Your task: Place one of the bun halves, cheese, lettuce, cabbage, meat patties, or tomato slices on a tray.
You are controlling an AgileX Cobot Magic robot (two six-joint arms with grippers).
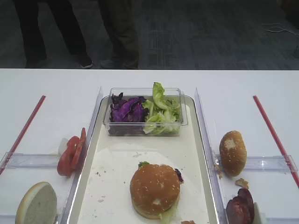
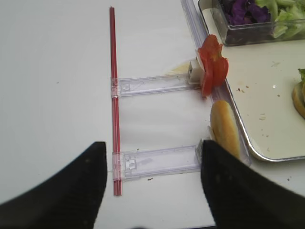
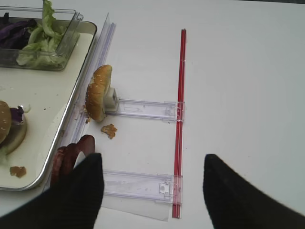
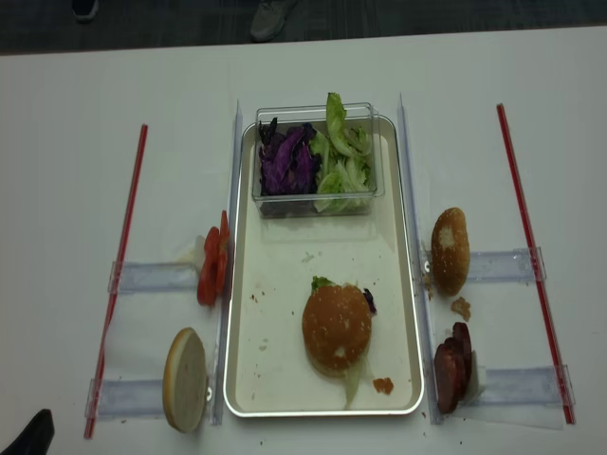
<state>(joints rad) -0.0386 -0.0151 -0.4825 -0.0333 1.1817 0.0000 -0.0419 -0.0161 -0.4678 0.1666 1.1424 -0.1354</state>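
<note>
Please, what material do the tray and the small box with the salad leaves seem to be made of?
The tray looks like metal with a shiny, silvery raised rim; its floor is cream and matt, probably a paper liner, speckled with crumbs. The box seems to be clear, glossy plastic: the cabbage and lettuce show through its walls.

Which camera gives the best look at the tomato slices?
The left wrist view: the tomato slices stand close and sharp, on edge against a clear holder beside the tray. The realsense and exterior high views show them smaller, left of the tray. The right wrist view does not show them.
</note>
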